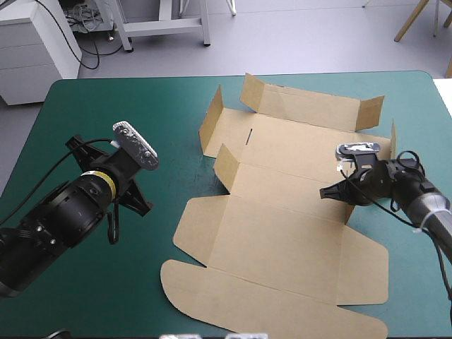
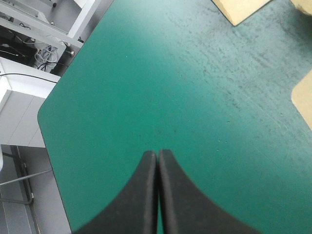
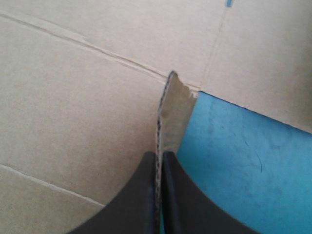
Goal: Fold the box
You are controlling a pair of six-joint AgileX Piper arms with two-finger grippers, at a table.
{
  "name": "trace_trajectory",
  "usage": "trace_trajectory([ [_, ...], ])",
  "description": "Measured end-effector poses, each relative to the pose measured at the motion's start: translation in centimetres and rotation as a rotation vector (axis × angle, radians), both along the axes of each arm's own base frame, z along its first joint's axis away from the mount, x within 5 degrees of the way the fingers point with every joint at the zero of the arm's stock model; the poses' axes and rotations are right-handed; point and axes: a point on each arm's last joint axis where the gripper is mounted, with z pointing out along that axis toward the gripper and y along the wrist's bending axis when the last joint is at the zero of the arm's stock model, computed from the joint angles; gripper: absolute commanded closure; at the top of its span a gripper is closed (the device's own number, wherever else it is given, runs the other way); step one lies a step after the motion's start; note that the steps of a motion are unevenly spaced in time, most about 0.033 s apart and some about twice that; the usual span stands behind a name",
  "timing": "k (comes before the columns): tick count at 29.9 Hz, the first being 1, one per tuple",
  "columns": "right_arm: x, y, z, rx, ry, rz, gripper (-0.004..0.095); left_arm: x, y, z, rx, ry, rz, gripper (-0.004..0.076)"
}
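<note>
The brown box (image 1: 282,233) lies mostly flat on the teal-green cover (image 1: 92,106), right of the middle. Its far walls (image 1: 304,102) and a left side wall (image 1: 210,120) stand raised. My right gripper (image 1: 328,192) is at the box's right side. In the right wrist view this gripper (image 3: 158,155) is shut on the box, pinching a small upright side flap (image 3: 173,112) edge-on, with the flat panel (image 3: 73,97) beside it. My left gripper (image 1: 126,175) hovers left of the box. It is shut (image 2: 157,153) with nothing in it, pointing over bare cover (image 2: 170,73).
A short raised flap (image 1: 226,166) stands at the box's left fold. Rounded lid flaps (image 1: 212,282) reach almost to the table's near edge. Box corners (image 2: 241,9) show ahead of my left gripper. Bare cover spans the table's left half to its far left corner (image 2: 44,114).
</note>
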Motion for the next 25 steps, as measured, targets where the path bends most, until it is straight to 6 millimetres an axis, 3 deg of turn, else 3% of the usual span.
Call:
trace_trajectory([
  [9,4.6,1.2,-0.1,-0.026,0.040,0.220,0.0927,-0.1,0.0,0.1,-0.006,-0.001,-0.002,0.0734],
  [13,6.2,2.3,1.1,-0.062,-0.028,0.380,0.0927,-0.1,0.0,0.1,-0.007,-0.001,-0.001,0.0734],
  [19,6.8,5.1,3.3,-0.179,-0.145,0.691,0.0927,-0.1,0.0,0.0,-0.007,0.000,-0.001,0.0734],
  [25,7.0,7.2,3.9,-0.265,-0.204,0.906,0.0928,-0.1,0.0,0.0,-0.007,0.000,-0.001,0.0734],
])
